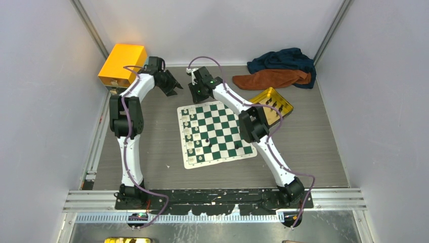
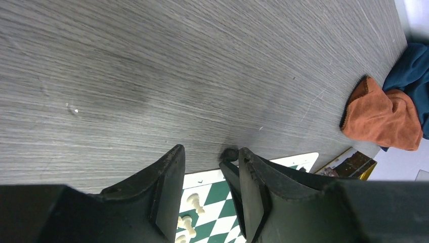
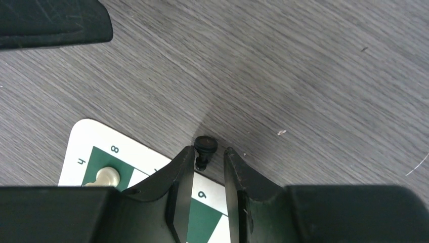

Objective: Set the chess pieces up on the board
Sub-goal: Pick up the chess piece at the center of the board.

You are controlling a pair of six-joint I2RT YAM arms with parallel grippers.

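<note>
Near the bench's far edge, the right gripper's jaws are open around a black pawn beside the board; the left gripper's jaws are released.

Grey table carries board, tin (gold), perhaps cloths.

The board is checked dark green and white inside a white border, with cream-white pieces down one edge and a few black pieces on it; the pawn is black too. The table is grey wood-grain, the tin gold and the box orange-yellow. The navy cloth lies against the rust cloth, and the arms are white with black joints and purple cables.
</note>
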